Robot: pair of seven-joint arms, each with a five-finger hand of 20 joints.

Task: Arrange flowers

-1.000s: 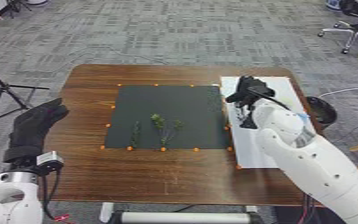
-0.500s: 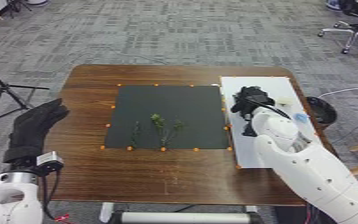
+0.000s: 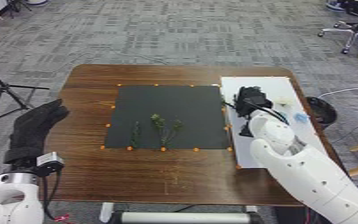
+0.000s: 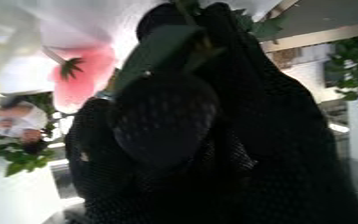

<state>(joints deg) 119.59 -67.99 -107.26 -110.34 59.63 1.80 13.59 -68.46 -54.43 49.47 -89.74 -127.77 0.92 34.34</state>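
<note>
A: Taking twelve o'clock as the far edge of the table (image 3: 189,72), reach which way from the right hand (image 3: 251,96) to the dark mat (image 3: 140,100)?

B: Toward nine o'clock, just across from the white sheet (image 3: 257,156).

A: Holding anything?

B: Yes, pinching a green leafy stem (image 4: 160,46) narrowly between thumb and fingers.

A: And on the mat?

B: Find green sprigs (image 3: 158,122) toward eight o'clock from that hand, lying roughly twelve to six. Probably best to match that line when setting down.

A: Any blooms?

B: On the sheet, a pale bloom (image 3: 283,101) at three o'clock, a blue bloom (image 3: 302,117) at four. Near the glove, a pink bloom (image 4: 82,77).

A: Use the left hand (image 3: 35,127)?

B: No: slightly open at the mat's nine o'clock, but farther off.
</note>
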